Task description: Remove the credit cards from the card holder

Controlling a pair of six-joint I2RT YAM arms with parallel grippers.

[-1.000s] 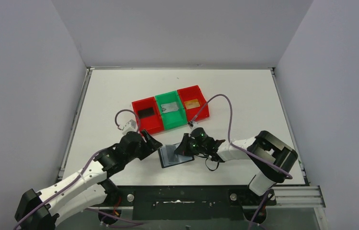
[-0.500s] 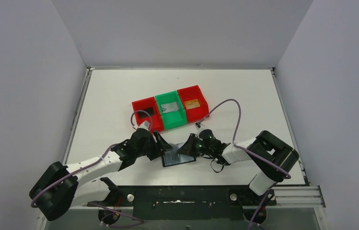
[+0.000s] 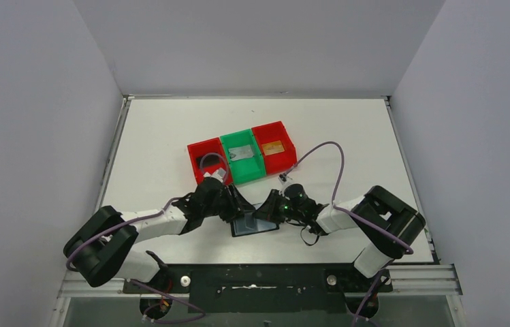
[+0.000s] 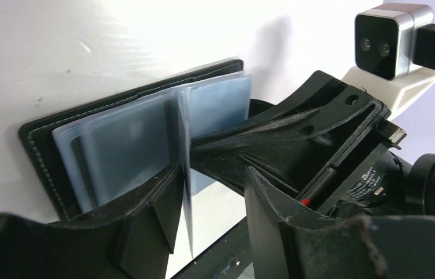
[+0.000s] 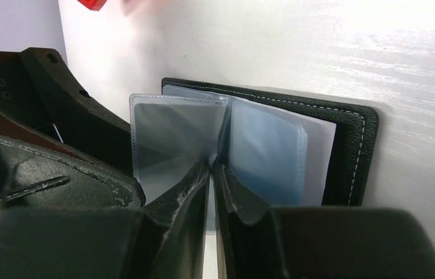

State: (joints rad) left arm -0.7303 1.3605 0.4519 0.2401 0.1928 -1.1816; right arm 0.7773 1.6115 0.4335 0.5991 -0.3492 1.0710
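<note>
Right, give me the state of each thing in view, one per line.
card holder: open, lying flat.
clear sleeve: standing up.
right gripper: shut on clear sleeve.
left gripper: open, at the card holder.
left red bin: holds a dark card.
green bin: holds a grey card.
right red bin: holds an orange card.

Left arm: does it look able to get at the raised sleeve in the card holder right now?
Probably yes: the open left claw straddles the raised sleeve, with nothing between. The right claw pinches it upright over the card holder.
</note>
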